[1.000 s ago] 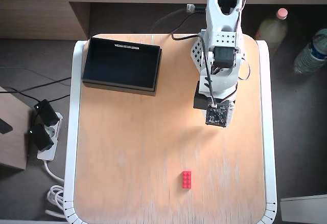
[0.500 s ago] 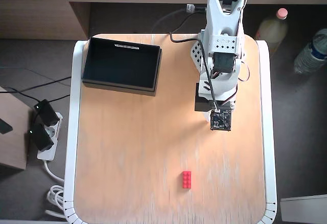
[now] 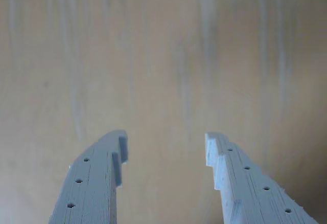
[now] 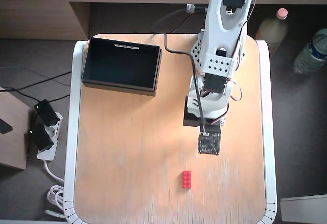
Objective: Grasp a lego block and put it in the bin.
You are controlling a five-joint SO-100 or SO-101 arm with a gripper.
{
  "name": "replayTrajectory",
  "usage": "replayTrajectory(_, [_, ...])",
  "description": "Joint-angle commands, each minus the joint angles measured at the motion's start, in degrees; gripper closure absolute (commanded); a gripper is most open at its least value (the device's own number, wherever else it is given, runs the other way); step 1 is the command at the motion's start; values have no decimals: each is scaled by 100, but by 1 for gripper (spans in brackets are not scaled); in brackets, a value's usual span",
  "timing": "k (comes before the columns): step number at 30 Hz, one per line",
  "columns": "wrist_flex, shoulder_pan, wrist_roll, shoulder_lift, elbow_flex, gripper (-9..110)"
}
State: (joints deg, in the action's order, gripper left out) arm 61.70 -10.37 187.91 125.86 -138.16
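The lego block (image 4: 187, 179), a small red studded brick, lies on the wooden table (image 4: 127, 152) near its lower edge in the overhead view. The black bin (image 4: 120, 63) stands at the table's upper left with nothing in it. The white arm (image 4: 220, 55) reaches down the view, and its wrist camera board (image 4: 209, 144) sits a little above and to the right of the block, hiding the fingers. In the wrist view my gripper (image 3: 166, 139) is open over bare wood, nothing between its pale blue fingers (image 3: 97, 178). The block does not show in the wrist view.
The table has a white rim (image 4: 76, 132). On the floor to the right stand two bottles (image 4: 271, 28) (image 4: 310, 51). At the left lie a power strip (image 4: 43, 132) with plugs, and cables. A wooden shelf (image 4: 41, 14) runs along the top.
The arm has stretched out, carrying the wrist down the overhead view and slightly left, closer to the red block. Block and bin have not moved.
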Motion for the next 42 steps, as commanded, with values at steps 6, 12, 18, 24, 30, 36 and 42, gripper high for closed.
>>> replayTrajectory(6, [-176,-316,343,-1468,2127,86])
replayTrajectory(12, [-448,-527,211,-2531,2944,85])
replayTrajectory(18, [-914,-562,70,-3182,3445,79])
replayTrajectory(24, [-923,-527,-88,-3630,3902,72])
replayTrajectory(30, [-976,-422,123,-3999,4201,71])
replayTrajectory(36, [-1362,-431,439,-4438,4553,71])
replayTrajectory(42, [-1362,-431,448,-4790,4887,71])
